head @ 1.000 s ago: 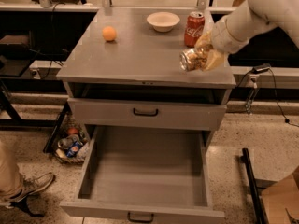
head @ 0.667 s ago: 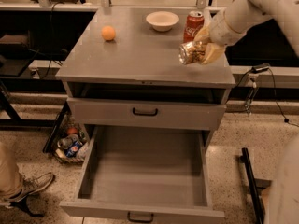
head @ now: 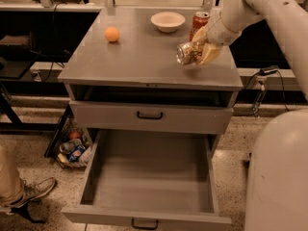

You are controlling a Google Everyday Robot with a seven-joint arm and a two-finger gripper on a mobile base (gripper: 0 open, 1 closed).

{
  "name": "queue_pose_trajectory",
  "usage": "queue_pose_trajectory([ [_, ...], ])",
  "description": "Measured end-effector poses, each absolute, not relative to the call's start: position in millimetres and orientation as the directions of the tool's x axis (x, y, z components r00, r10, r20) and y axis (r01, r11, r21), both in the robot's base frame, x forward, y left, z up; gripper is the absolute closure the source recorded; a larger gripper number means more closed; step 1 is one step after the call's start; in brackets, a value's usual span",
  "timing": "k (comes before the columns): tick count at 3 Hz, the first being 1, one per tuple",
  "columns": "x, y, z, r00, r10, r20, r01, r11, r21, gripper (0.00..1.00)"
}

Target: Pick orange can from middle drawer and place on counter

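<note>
The orange can, crushed and shiny, lies sideways in my gripper, which is shut on it. It hangs just above the right part of the counter. My white arm reaches in from the upper right. The middle drawer is pulled wide open at the bottom of the cabinet, and nothing shows inside it. Its small black handle is at the front edge.
A red Coca-Cola can stands upright just behind my gripper. A white bowl sits at the back and a small orange ball at the left. The upper drawer is shut. A person's shoe and a bin of cans are on the floor at left.
My gripper has carried the orange can a little further back over the counter, toward the Coca-Cola can. The camera view has not shifted.
</note>
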State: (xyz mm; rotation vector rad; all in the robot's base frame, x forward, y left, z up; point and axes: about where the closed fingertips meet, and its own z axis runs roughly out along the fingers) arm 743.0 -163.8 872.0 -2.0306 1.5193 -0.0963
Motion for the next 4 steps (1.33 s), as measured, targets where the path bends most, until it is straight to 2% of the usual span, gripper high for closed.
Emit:
queue_pose_trajectory([
  [1, 751, -151, 863, 0.358, -0.886, -0.294, -0.856, -0.186, -0.482, 1.00],
  [2, 757, -141, 862, 0.375, -0.880, -0.290, -0.852, -0.205, -0.482, 0.82],
  [4, 762, -128, 857, 0.402, -0.868, -0.290, -0.852, -0.238, -0.467, 0.35],
])
